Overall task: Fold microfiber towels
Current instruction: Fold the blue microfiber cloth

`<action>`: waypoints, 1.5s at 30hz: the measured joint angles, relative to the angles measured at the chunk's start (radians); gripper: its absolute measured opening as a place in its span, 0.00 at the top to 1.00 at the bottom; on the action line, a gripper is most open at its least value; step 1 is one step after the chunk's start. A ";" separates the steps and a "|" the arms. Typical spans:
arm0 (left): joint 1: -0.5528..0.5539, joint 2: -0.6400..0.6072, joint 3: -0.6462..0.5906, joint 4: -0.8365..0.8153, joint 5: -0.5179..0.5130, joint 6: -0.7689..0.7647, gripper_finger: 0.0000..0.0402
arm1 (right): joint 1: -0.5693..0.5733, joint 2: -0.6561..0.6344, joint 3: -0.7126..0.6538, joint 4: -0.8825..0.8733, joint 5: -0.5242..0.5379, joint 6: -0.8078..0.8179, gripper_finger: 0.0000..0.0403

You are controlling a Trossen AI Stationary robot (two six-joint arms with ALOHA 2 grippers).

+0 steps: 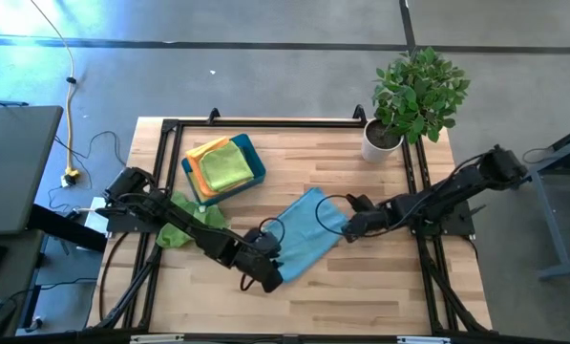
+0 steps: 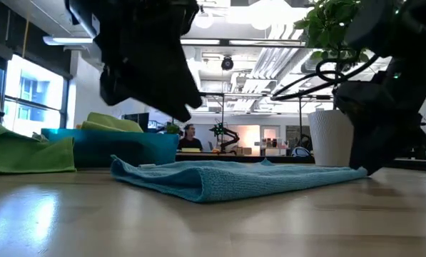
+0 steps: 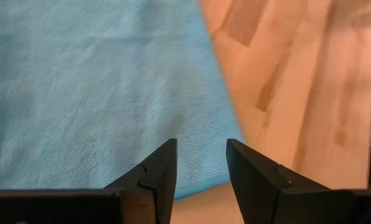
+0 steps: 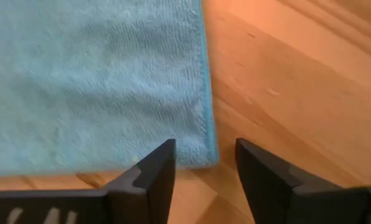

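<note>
Both open claws hover over the blue towel's (image 1: pixel 308 234) opposite corners.

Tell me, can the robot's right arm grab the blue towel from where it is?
Probably yes. The right gripper is open right at the corner of the light blue towel, which lies flat on the table with nothing between them.

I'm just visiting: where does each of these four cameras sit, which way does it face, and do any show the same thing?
High view: above the table, facing straight down; both arms, blue towel, teal tray, potted plant.
Low view: at tabletop height, facing level across into the room; both arms descend from above.
Left wrist view: on the left arm, facing down past the open left claw.
Right wrist view: on the right arm, past the open right claw at the towel's corner.
Shared: all four show the blue towel.
</note>
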 joint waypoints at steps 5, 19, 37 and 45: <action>0.000 0.000 0.019 0.000 0.003 0.019 0.68 | -0.024 0.006 -0.031 0.089 -0.006 0.005 0.51; 0.000 -0.002 0.066 0.001 0.000 0.012 0.68 | 0.017 0.027 -0.033 0.172 0.085 0.008 0.82; -0.030 -0.002 0.200 0.000 0.030 -0.095 0.68 | 0.021 0.026 0.034 0.018 0.112 -0.079 1.00; -0.072 -0.008 0.320 0.000 0.040 -0.078 0.68 | 0.021 0.026 0.256 -0.322 0.154 -0.175 1.00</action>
